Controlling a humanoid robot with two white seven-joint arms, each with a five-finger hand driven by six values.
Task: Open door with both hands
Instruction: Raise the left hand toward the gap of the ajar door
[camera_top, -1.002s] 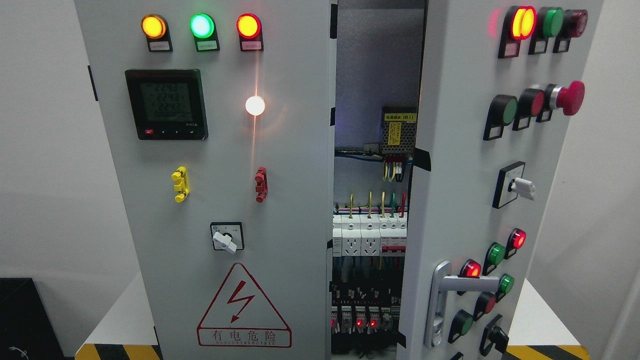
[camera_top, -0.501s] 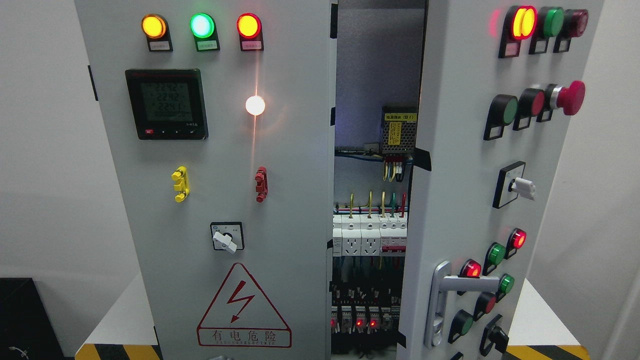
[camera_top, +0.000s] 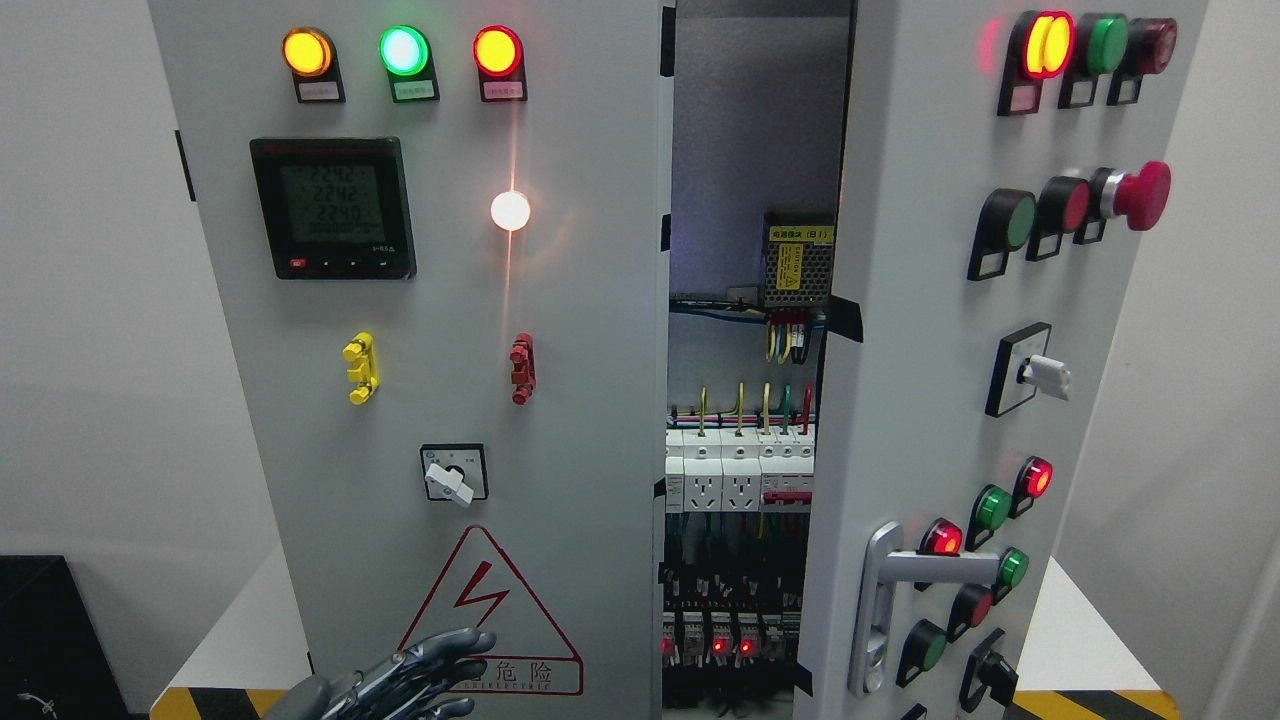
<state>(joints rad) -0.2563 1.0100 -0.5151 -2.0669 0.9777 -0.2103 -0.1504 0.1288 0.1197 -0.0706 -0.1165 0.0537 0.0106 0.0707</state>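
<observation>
Left hand (camera_top: 405, 680): grey jointed metal fingers, spread and holding nothing, low in front of the left door's warning triangle (camera_top: 487, 612).
Left door (camera_top: 560, 400): flat matte grey sheet metal, facing the camera, its right edge lining the gap.
Right door (camera_top: 900, 380): same grey panel, swung outward at an angle; silver lever handle (camera_top: 885, 600) near its lower left edge.
Gap: a tall narrow opening between the doors, showing white breakers (camera_top: 740, 470) and coloured wires.
Floor edge: yellow-black hazard stripe (camera_top: 230, 703) along the bottom.
</observation>
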